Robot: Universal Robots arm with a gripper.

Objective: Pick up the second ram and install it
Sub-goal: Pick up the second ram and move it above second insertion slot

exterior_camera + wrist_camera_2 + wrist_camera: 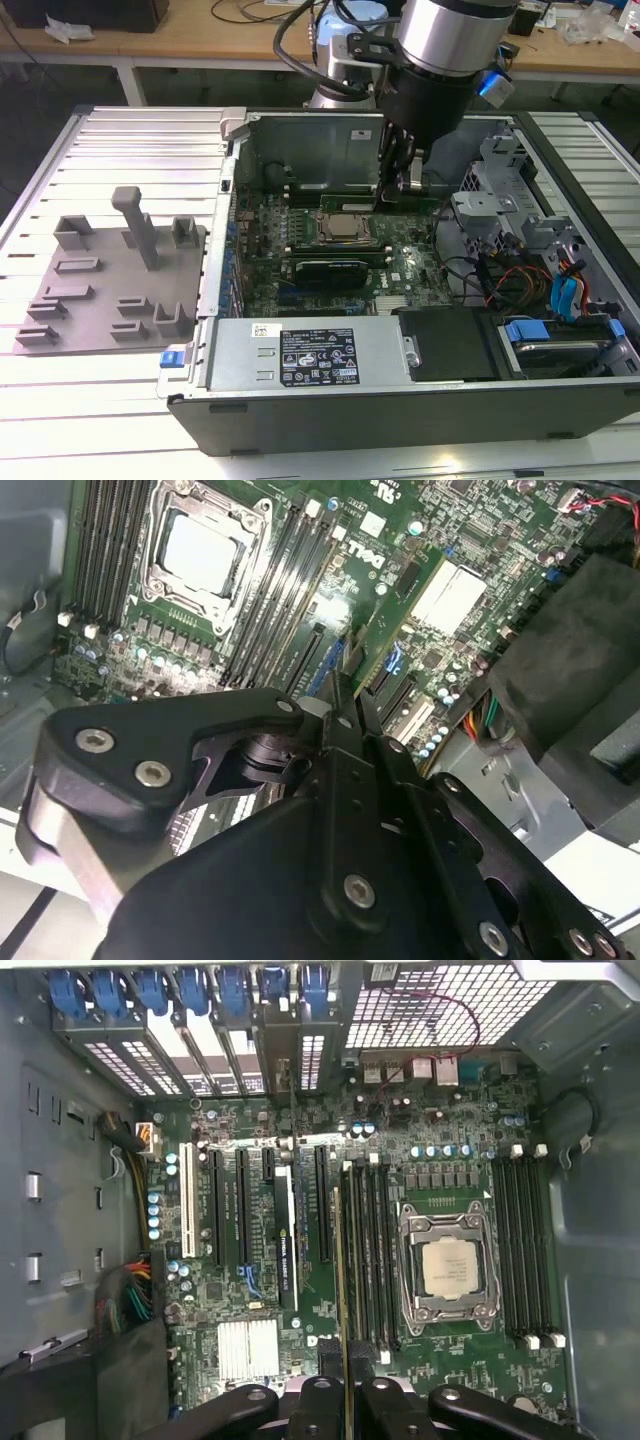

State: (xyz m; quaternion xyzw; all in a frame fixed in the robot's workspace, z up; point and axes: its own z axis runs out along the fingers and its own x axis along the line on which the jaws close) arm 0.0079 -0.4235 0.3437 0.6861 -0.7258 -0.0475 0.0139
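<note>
The second ram [343,1260] is a thin green stick seen edge-on, and my gripper [347,1395] is shut on it. It hangs over the black memory slots [370,1250] beside the CPU socket [450,1270], running along them. I cannot tell whether it touches a slot. In the second wrist view the second ram [400,605] juts out from between the black fingers [335,695] above the motherboard. In the exterior view my gripper [402,180] reaches down into the open computer case [300,150], just past the CPU socket [345,228].
A grey holder tray [110,275] with upright blocks lies on the slatted table at the exterior view's left. Inside the case are a black card [335,270], the power supply [300,355] along the near wall, and a drive cage with cables [540,260] at the right.
</note>
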